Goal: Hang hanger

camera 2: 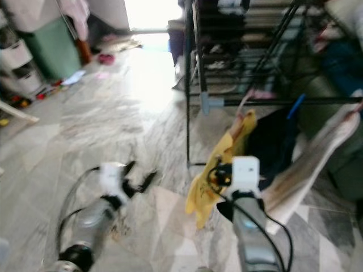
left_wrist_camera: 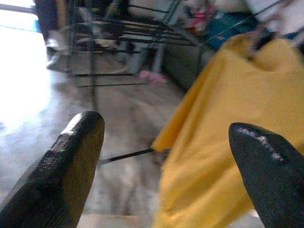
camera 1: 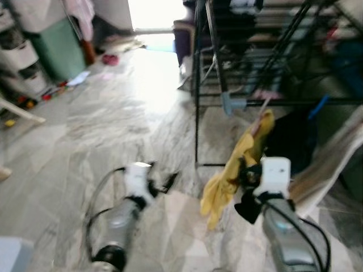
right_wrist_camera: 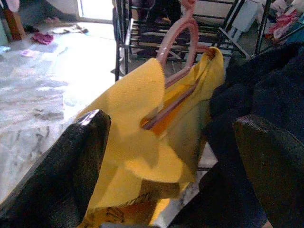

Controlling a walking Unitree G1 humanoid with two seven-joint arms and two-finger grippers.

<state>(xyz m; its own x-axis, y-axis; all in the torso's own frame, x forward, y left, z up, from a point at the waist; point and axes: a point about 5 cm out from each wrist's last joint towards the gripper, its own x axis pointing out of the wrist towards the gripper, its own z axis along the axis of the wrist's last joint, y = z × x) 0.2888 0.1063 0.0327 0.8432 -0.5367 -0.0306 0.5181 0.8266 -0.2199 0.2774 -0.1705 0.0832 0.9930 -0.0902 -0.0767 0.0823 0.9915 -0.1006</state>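
Below the drying rack's (camera 1: 272, 102) front rail, your pink hanger (right_wrist_camera: 178, 42) carrying the yellow cloth (camera 1: 232, 170) seems hooked there, right gripper (camera 1: 249, 187) spread wide beside it, probably releasing; left gripper (camera 1: 161, 184) wide, idle.

Floor (camera 1: 113, 113): polished grey-veined marble-look tiles, glossy, strong glare at far end. Drying rack (camera 1: 197, 85): thin dark metal tubing, matt; pale grey plastic joint on its near rail. Hanger (right_wrist_camera: 175, 42): pink plastic, smooth, slight sheen. Yellow garment (right_wrist_camera: 137, 123): soft matt cloth, creased. Dark garment (right_wrist_camera: 256, 85) beside it: matt, fuzzy cloth. Left gripper (left_wrist_camera: 161, 156) and right gripper (right_wrist_camera: 171, 156) fingers: black, grainy rough texture. Arms: brushed silver metal.
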